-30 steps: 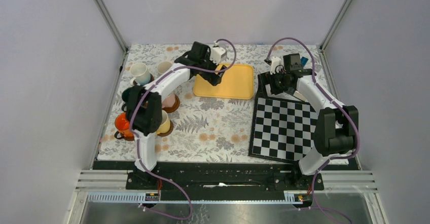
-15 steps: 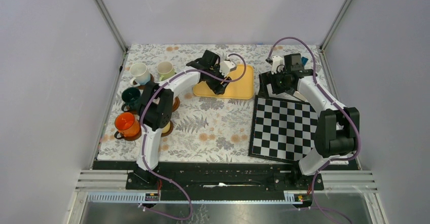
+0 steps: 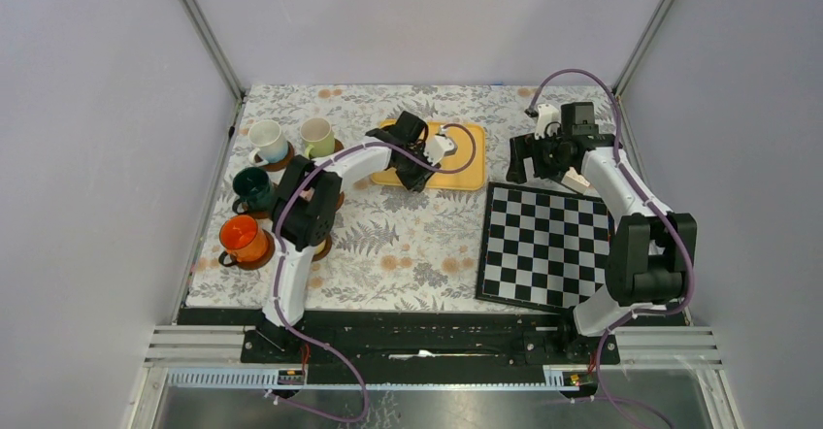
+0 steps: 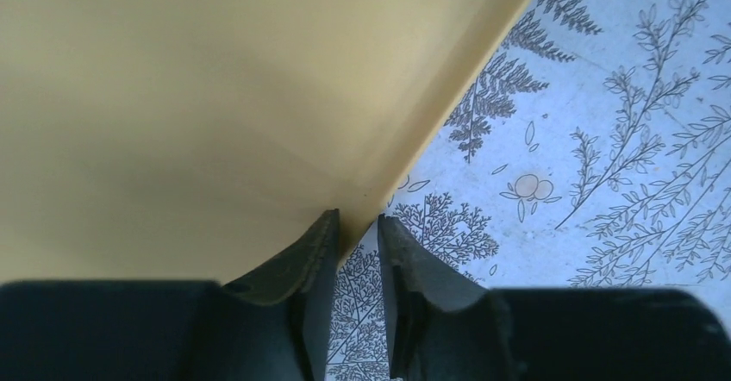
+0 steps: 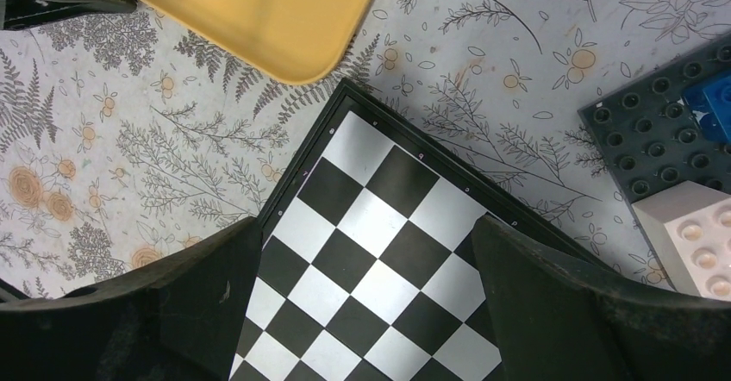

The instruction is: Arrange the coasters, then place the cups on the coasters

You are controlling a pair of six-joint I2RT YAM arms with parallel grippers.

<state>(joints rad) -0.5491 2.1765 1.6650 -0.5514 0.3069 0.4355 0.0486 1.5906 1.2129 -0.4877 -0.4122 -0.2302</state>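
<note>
Lowered, the left pincer now straddles the yellow tray's rim, jaws drawn narrow; whether they bite yet, I cannot tell. The visible cups stand on coasters well to its left, while a grasp of the tray is just starting. The right pincer gapes apart.

White tube-shaped links on the left arm and the right arm, joined by chunky black joints. Flat black plates at the bases. Purple cable running off each wrist (thin and glossy). Small white block by each wrist. Matte black wedge fingers on the left gripper and right gripper, tapering toward the tips.
</note>
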